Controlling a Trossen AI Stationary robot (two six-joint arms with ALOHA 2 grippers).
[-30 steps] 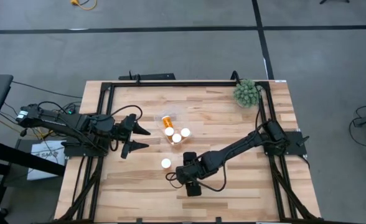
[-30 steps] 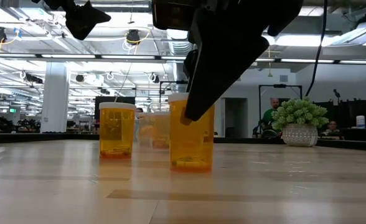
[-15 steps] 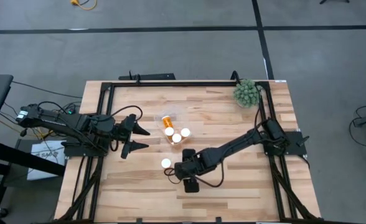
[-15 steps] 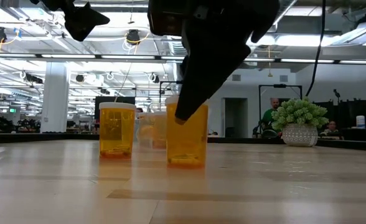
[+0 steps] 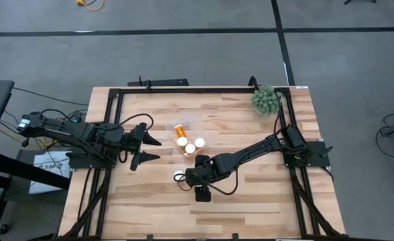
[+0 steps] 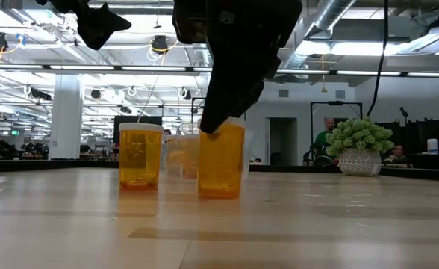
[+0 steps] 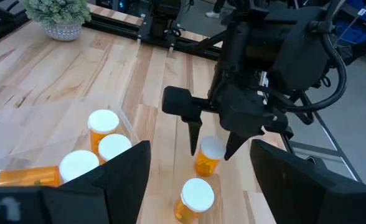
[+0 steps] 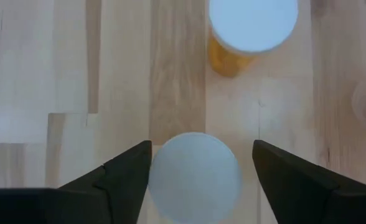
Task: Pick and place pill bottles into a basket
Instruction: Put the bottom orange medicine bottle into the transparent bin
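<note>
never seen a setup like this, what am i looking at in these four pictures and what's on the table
Two dark robot arms work at a wooden table. One picture looks straight down, one looks level across the tabletop, and two come from cameras on the arms' wrists.

On the table are small orange pill bottles with white caps. Four sit in a clear basket, one of them lying on its side. Two more stand loose outside it. A little green plant sits at a corner.

The right end effector is lowered over one loose bottle, fingers either side of the cap; a firm grip cannot be confirmed. The left end effector waits open beside the basket, holding nothing.
</note>
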